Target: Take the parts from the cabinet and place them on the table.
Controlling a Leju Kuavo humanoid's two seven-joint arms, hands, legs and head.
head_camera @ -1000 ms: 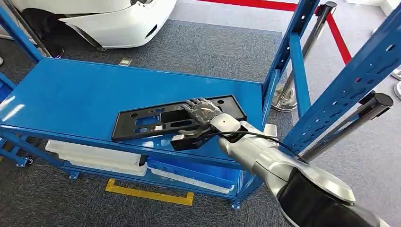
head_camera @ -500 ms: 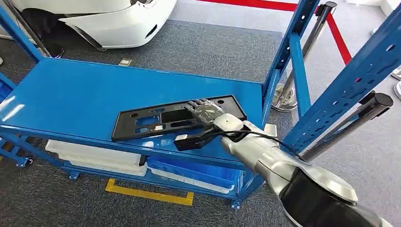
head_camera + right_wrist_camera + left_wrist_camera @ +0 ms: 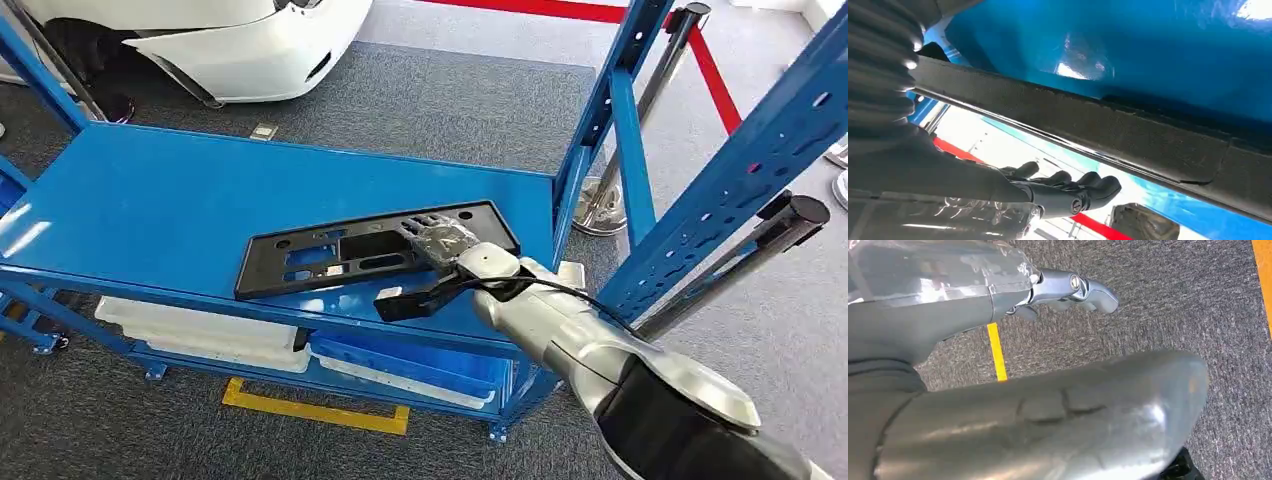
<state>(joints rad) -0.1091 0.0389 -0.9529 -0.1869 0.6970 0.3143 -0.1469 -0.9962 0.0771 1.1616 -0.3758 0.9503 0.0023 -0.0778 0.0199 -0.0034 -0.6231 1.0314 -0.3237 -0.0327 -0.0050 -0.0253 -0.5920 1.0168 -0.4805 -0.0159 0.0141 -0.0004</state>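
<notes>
Since the earlier frame, the right hand [image 3: 437, 240] has shifted slightly rightward, fingers open just above the black plate [image 3: 330, 258], a flat slotted panel lying on the blue shelf [image 3: 180, 200]. Blue uprights [image 3: 640, 150] flank it; left hand [image 3: 1068, 287] hangs with nothing in it, fingers apart.

The right hand [image 3: 441, 243] hides part of the black panel [image 3: 330, 255].
</notes>
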